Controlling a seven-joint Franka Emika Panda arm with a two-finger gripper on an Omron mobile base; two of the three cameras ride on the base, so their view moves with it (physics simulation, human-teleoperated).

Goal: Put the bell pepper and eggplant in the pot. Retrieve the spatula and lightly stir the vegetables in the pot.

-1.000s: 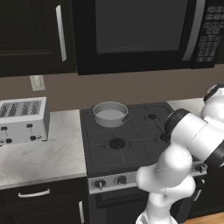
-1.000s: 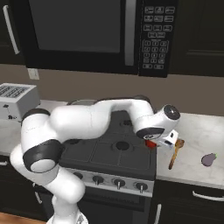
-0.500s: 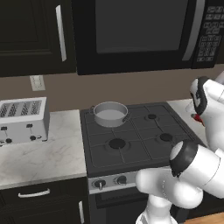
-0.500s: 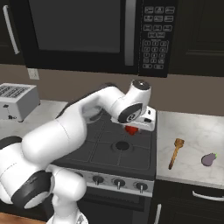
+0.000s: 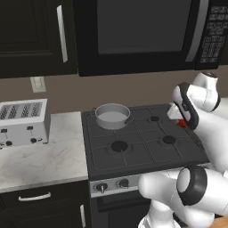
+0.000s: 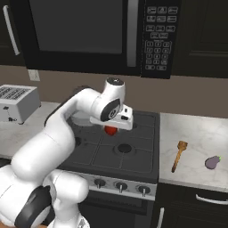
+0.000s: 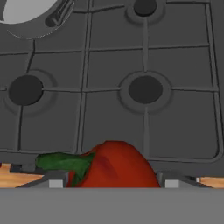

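Your end effector (image 6: 111, 129) is clamped on the bell pepper (image 7: 111, 166), held above the stove (image 6: 138, 153), the green stem lying sideways between the fingertips. The pot (image 5: 112, 116) sits on a rear burner, well apart from the end effector and across the stove from it. The spatula (image 6: 178, 155) and eggplant (image 6: 213, 162) lie on the table (image 6: 196, 138) beyond the stove's other edge, well away from the end effector.
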